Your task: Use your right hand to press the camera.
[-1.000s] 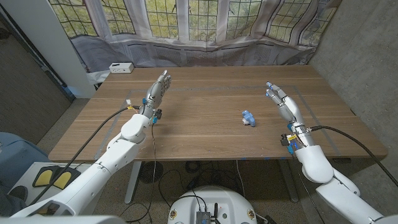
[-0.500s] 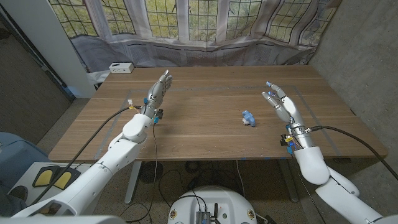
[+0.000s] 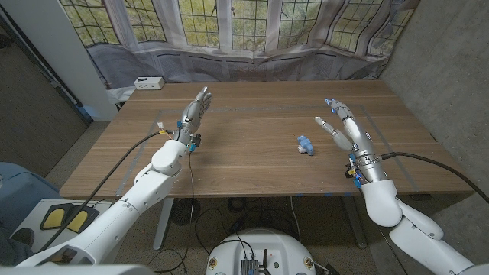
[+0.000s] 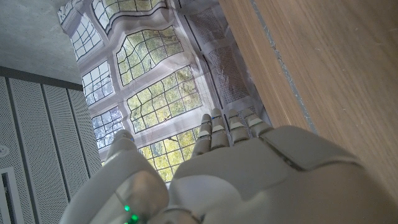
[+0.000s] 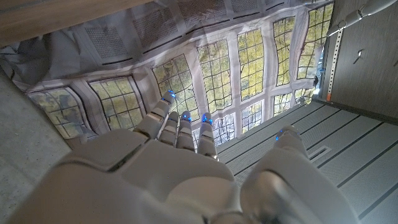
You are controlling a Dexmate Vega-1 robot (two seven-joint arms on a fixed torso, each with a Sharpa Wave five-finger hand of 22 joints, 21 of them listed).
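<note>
Right hand (image 3: 341,126) was raised over the right part of the wooden table (image 3: 252,164) in the head view, its fingers spread apart and holding nothing. It was near the small blue camera (image 3: 306,144), to the side of it, but not touching it. This camera sat on the table to the right of the middle, between the two hands and much closer to the right one. It looked like a very small toy, so I judge it was light and would slide or tip easily if pushed from the side; a gentle press straight down on its top seemed the safer way, with no need to grasp it. The left hand (image 3: 195,109) was up over the left part of the table, fingers straight and close together, also empty, well apart from the camera. A white box (image 3: 148,83) lay at the far left corner. In the left wrist view the palm side of the left hand (image 4: 249,168) appeared with its fingers extended beside the table's edge, and the curtain with a window pattern behind. In the right wrist view the right hand (image 5: 180,168) was seen from the palm side with the thumb held away from the other fingers, which confirmed that it was open; the camera's place was clear from the head view.
</note>
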